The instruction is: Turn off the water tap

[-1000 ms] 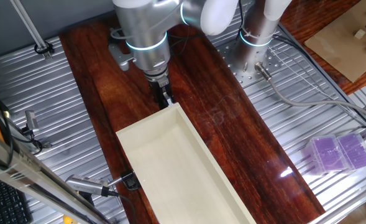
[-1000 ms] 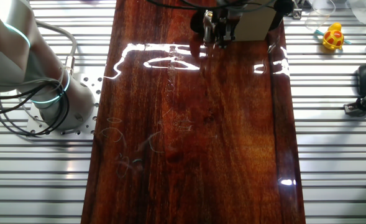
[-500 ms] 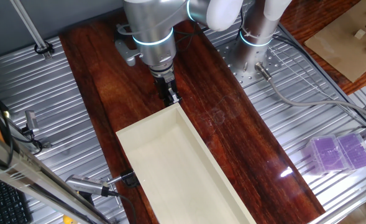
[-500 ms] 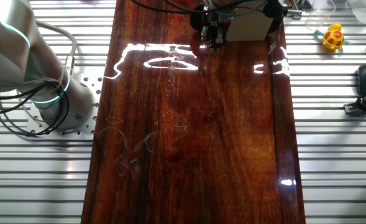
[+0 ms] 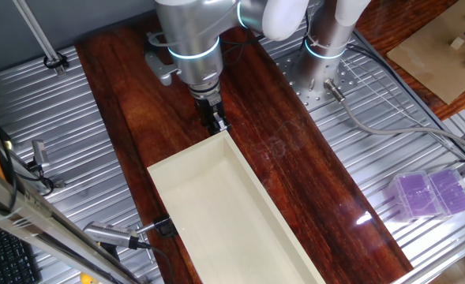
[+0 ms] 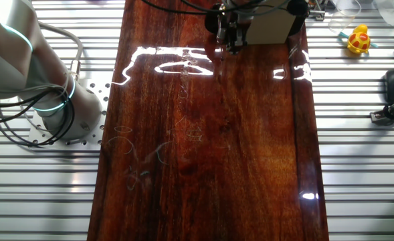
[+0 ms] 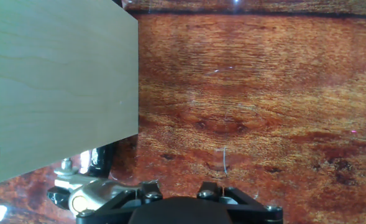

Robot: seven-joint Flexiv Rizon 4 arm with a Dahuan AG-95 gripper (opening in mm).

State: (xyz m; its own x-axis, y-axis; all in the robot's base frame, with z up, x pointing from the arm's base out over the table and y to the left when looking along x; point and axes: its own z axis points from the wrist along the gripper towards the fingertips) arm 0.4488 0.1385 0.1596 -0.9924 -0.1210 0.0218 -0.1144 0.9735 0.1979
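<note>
In the hand view a small silver tap (image 7: pixel 86 196) shows at the bottom left, beside a black clamp part (image 7: pixel 102 160), just under the edge of the pale wooden box (image 7: pixel 58 81). It lies left of my hand's black base, not between the fingers. In one fixed view my gripper (image 5: pixel 215 120) points down at the dark wooden board, right at the far end of the cream box (image 5: pixel 216 213); the tap is hidden there. In the other fixed view my gripper (image 6: pixel 231 37) is at the top by the box end. The fingers look close together, but I cannot tell their state.
A black C-clamp (image 5: pixel 165 229) grips the box's near left side, with a metal tool (image 5: pixel 110 235) beside it. A purple plastic case (image 5: pixel 429 193) lies at the right. A yellow toy (image 6: pixel 359 39) and the robot base (image 6: pixel 49 100) flank the board.
My hand shifted slightly to the right along the box end between one second ago and half a second ago. Since then it has barely moved.
</note>
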